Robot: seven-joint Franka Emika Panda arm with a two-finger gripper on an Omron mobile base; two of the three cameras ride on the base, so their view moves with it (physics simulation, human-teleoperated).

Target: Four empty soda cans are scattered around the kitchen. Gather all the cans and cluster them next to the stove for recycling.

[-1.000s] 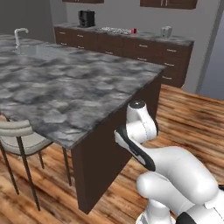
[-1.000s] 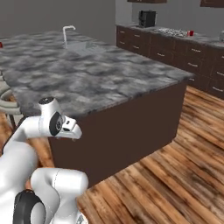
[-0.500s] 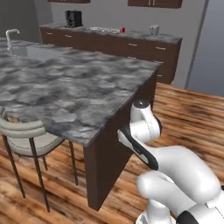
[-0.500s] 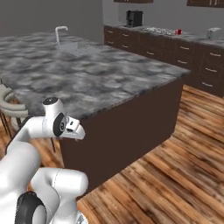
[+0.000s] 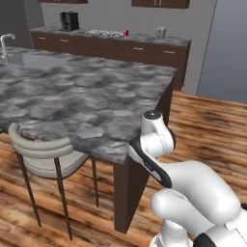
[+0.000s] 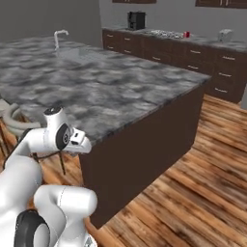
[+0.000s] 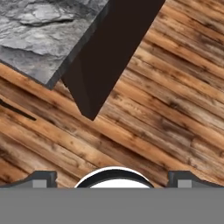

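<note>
A small red soda can [image 5: 126, 33] stands on the far back counter, just right of the black stove [image 5: 103, 33]. The right base view shows the same soda can [image 6: 187, 34] by the stove [image 6: 166, 34]. My arm is folded close to the base, beside the corner of the island [image 5: 96, 106]. In the hand view my gripper [image 7: 113, 180] is open, its two dark fingertips [image 7: 41, 178] wide apart with nothing between them, pointing down at the wooden floor by the island's dark corner [image 7: 94, 83].
The grey marble island [image 6: 96, 91] with a sink faucet [image 6: 60, 36] lies between me and the back counter. A stool [image 5: 43, 154] stands at its near side. A coffee machine [image 6: 136, 20] and a silver toaster [image 6: 224, 34] sit on the back counter. Open wooden floor lies to the right.
The whole picture has shifted: the base has moved, so the back counter slides left and the island looms larger. The arm's pose and the open gripper are unchanged.
</note>
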